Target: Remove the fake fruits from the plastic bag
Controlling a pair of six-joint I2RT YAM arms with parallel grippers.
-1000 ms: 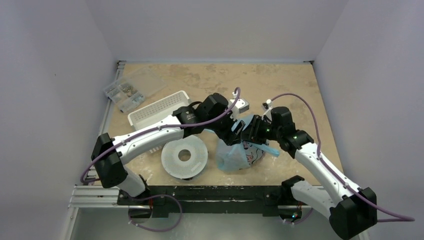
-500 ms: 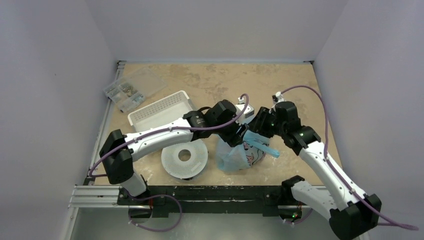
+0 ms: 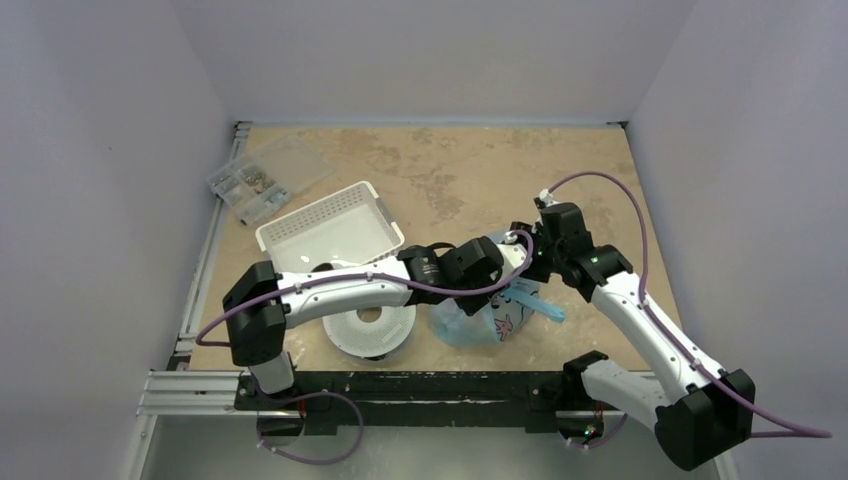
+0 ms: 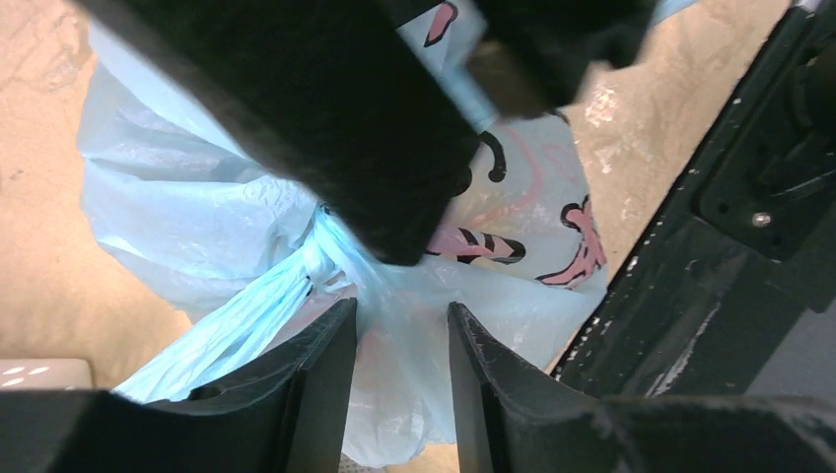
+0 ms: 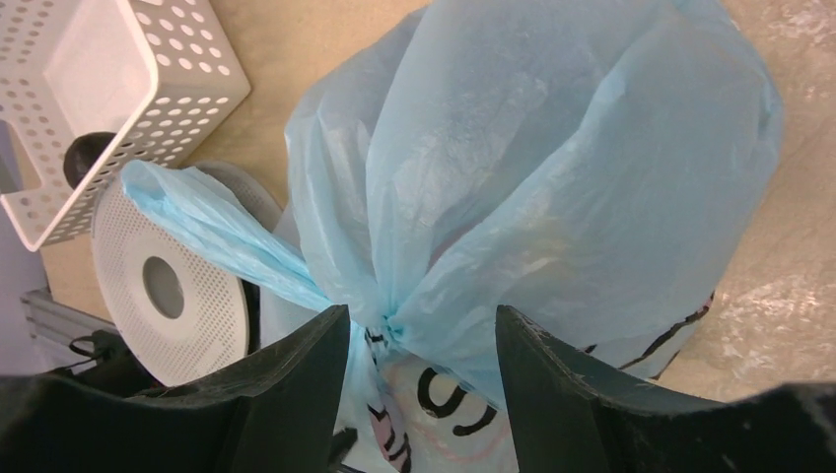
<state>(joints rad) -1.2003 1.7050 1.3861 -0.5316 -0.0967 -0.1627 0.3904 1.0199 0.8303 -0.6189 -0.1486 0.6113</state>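
The light-blue plastic bag with a pink and black print stands near the table's front, its top gathered into a knot. The fake fruits are hidden inside it. My left gripper is open over the bag's top; in the left wrist view thin bag plastic lies between its spread fingers. My right gripper is open just beside it; in the right wrist view its fingers straddle the knot of the bag. The right gripper's black body fills the top of the left wrist view.
A white slotted basket stands behind and to the left of the bag and also shows in the right wrist view. A round white perforated disc lies just left of the bag. A clear parts box sits far left. The black base rail runs close in front.
My left arm has swung right and nearer, uncovering more of the basket. My left gripper has come lower over the bag's gathered top.
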